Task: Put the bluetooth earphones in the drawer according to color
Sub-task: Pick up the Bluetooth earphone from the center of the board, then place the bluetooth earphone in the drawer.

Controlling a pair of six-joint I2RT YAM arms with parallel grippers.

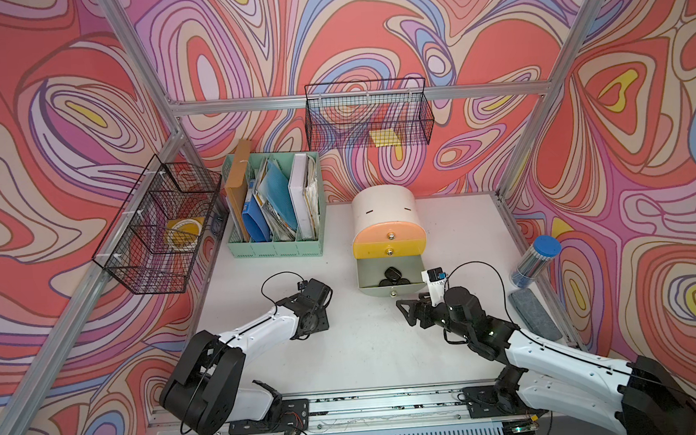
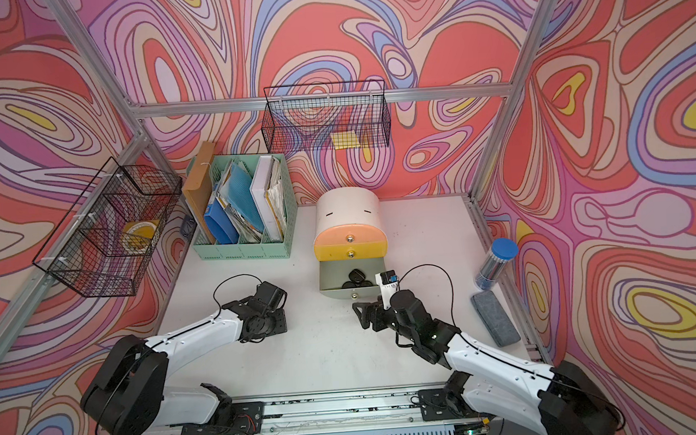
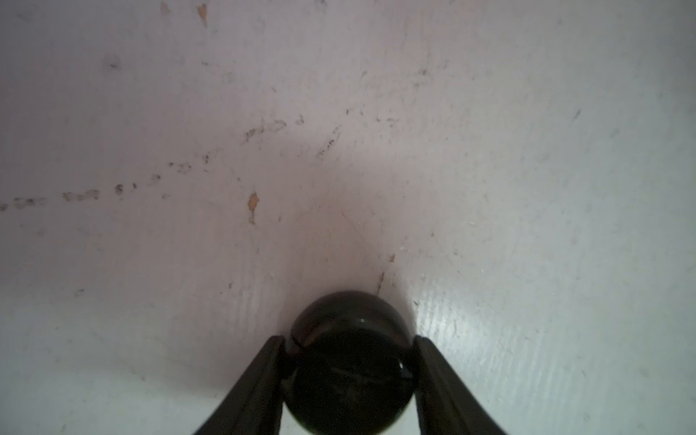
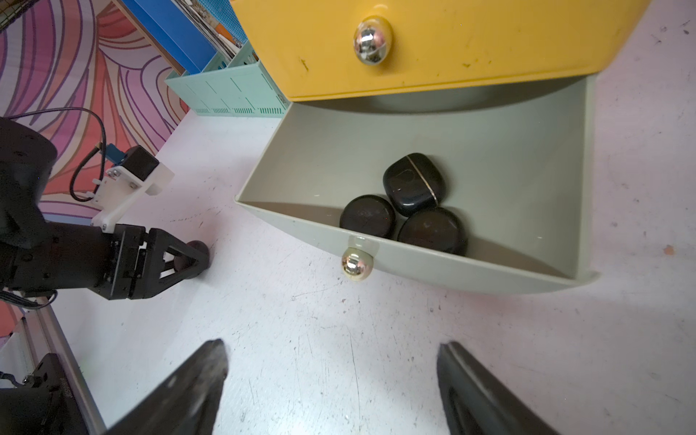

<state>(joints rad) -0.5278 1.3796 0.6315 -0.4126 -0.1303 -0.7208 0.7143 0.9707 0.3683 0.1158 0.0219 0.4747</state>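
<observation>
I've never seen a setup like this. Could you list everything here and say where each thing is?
Drawer chest: one, white with peach, yellow and grey-green drawers, back of the white table; bottom drawer pulled open.
Black earphone cases: three, in the open drawer.
Fourth black case: one, between the left gripper's fingers.
File holder: one, mint green, left of the chest, full of folders.
Wire baskets: two, black, on the walls; one holds a yellow roll, one a yellow pad.
Tube: one, clear, blue cap, table's right edge.
Grey pad: one, beside the tube.
Left gripper: shut on the fourth case.
Right gripper: open, empty, before the open drawer.
</observation>
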